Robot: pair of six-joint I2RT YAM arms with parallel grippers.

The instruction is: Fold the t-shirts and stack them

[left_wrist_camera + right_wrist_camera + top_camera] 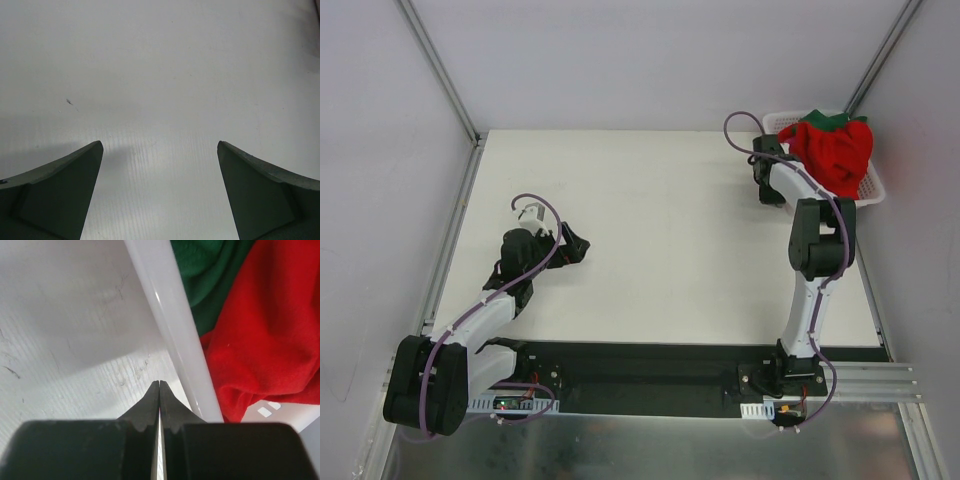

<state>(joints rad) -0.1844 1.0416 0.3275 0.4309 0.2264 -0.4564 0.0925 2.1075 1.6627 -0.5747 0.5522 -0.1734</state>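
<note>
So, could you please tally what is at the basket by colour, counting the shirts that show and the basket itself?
red t-shirt: 1
dark green t-shirt: 1
white basket: 1
Total: 3

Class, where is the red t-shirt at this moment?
In the top view, the red t-shirt is heaped in the white basket at the far right corner of the table, with the green t-shirt, just beyond the right gripper.

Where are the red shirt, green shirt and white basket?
red shirt [838, 152]: overhead view, middle of the heap.
green shirt [212, 275]: right wrist view, its upper fold.
basket [175, 325]: right wrist view, white rim.
</note>
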